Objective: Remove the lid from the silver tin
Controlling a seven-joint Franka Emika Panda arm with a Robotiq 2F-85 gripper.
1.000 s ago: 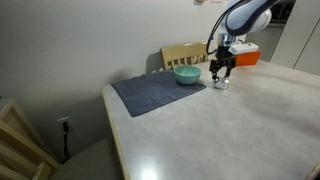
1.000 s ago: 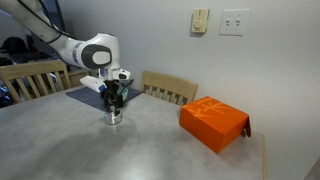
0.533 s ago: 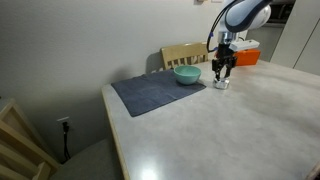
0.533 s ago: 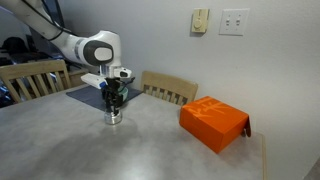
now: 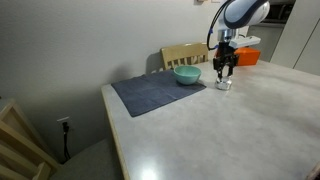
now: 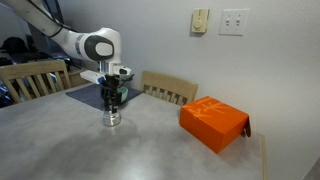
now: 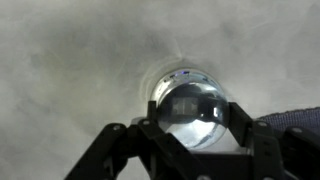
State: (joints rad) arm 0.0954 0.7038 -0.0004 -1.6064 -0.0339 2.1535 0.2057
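In the wrist view the lid (image 7: 195,112), a round shiny silver cap, sits between my gripper's (image 7: 195,125) two black fingers (image 7: 148,132), which are shut on its sides. Behind it the rim of the silver tin (image 7: 178,74) shows on the grey table, slightly offset from the lid. In both exterior views the gripper (image 5: 224,74) (image 6: 112,104) hangs straight down just above the small silver tin (image 5: 223,85) (image 6: 112,120). The lid is too small to make out there.
A teal bowl (image 5: 187,75) sits on a dark grey mat (image 5: 155,93) beside the tin. An orange box (image 6: 213,123) lies further along the table. Wooden chairs (image 5: 185,54) (image 6: 30,80) stand at the table's edges, and a wall lies behind.
The fingers have closed on the lid. The gripper is still low over the tin, which stays on the table.
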